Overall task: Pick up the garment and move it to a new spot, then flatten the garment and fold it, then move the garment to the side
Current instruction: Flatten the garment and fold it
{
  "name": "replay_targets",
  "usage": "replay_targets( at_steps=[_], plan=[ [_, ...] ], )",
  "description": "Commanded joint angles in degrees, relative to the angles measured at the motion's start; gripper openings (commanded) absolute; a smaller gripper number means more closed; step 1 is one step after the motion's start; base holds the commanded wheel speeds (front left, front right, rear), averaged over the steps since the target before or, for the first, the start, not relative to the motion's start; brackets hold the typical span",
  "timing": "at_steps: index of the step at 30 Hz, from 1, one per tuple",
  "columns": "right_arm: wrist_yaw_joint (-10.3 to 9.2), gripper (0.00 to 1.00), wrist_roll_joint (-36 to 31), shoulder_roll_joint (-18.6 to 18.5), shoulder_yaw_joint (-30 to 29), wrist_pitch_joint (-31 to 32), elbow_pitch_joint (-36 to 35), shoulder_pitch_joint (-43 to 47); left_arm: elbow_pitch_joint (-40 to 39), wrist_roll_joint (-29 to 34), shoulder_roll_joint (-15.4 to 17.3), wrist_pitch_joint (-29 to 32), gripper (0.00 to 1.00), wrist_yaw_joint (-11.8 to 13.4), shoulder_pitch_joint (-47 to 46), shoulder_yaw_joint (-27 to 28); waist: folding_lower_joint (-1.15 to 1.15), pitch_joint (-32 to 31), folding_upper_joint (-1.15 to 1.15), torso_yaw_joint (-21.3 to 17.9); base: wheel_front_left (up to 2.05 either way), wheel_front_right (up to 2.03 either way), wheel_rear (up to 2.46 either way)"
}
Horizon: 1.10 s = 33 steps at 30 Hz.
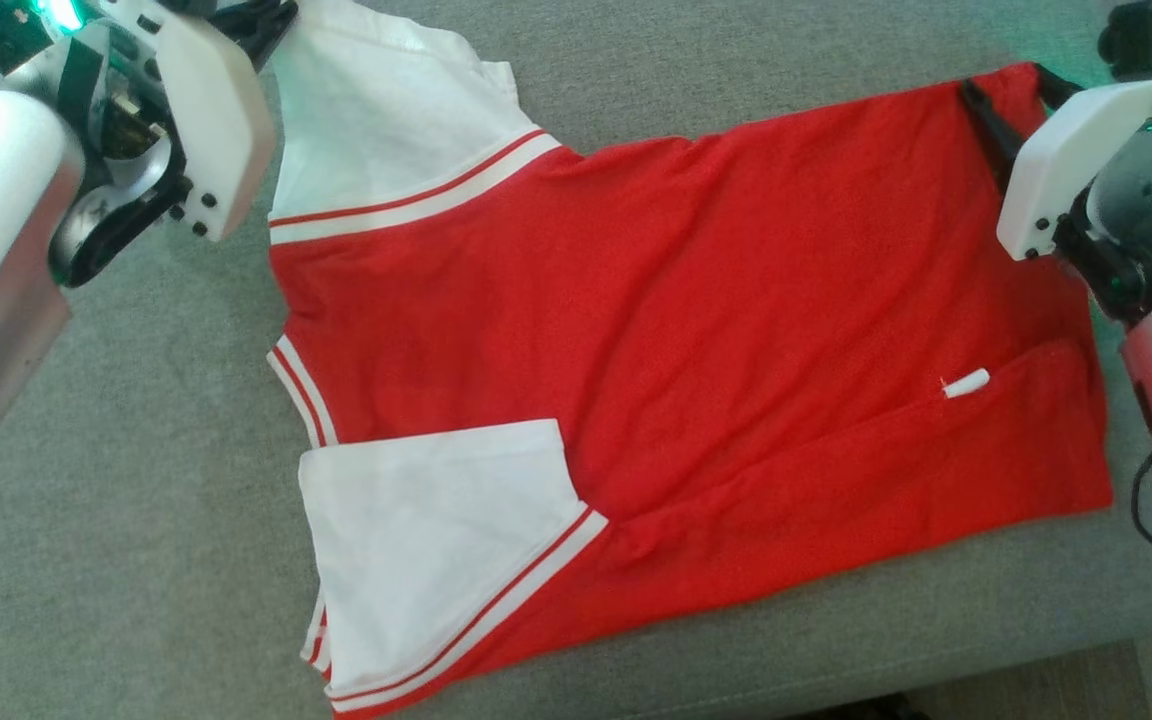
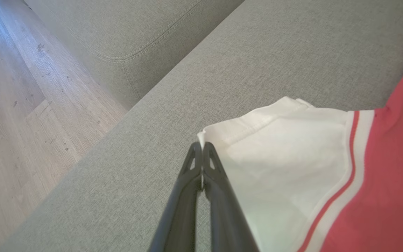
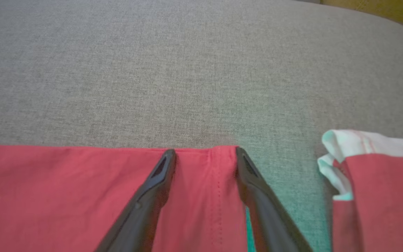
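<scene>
Garment (image 1: 696,330) is laid flat on the grey sofa cushion (image 1: 136,500): red body, white sleeves, sleeve end toward the robot's left. Near edge: one white sleeve (image 1: 436,530) is folded in over the red body. A red strip is folded up along the near side, and a small white tag (image 1: 966,383) is seen at its edge. Far edge, left side: left claw (image 2: 202,150) is clamped together on the hem corner of the far white sleeve (image 1: 386,110). Far edge, right side: right claw (image 3: 204,154) is held apart, one finger set at each side of the red hem corner, with fabric seen between them, not pinched. Wood floor (image 2: 12,105) is seen beyond the cushion in the left wrist view.
</scene>
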Motion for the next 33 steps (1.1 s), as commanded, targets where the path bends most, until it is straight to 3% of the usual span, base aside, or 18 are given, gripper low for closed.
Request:
replay_targets(
  at_steps=[1, 7, 14, 22, 33],
  plan=[
    [-0.05, 0.67, 0.2, -0.7, 0.8, -0.6, -0.9, -1.0, -0.8, -0.2, 2.1, -0.3, 0.0, 0.1, -3.5, 2.3, 0.0, 0.0, 0.0, 0.0, 0.0, 0.0, 0.0],
    [-0.05, 0.0, 0.3, -0.9, 1.8, -1.2, 0.8, -2.1, -0.2, -0.5, 2.0, -0.8, 0.0, 0.1, -3.9, 1.6, 0.0, -0.1, 0.0, 0.3, 0.0, 0.0, 0.0],
    [-0.05, 0.0, -1.3, -1.4, 1.1, -5.0, 2.2, -3.6, 0.5, 1.5, 2.4, -5.1, 0.0, 0.3, -4.8, 1.6, 0.0, -0.2, 0.0, 0.5, 0.0, 0.0, 0.0],
    [-0.05, 0.0, 0.7, -1.3, -4.5, -10.4, 2.4, -4.7, 3.1, 3.8, 1.3, -12.0, 0.0, 2.0, -7.6, 3.4, 0.0, -0.2, 0.0, 1.0, 0.0, 0.0, 0.0],
    [-0.05, 0.0, 5.9, -3.2, -8.1, -13.4, -1.0, -0.1, 4.5, 0.0, -0.8, -16.0, 0.0, 2.2, -5.3, 5.0, 0.0, -1.9, 0.0, 3.0, 0.0, 0.0, 0.0]
  ],
)
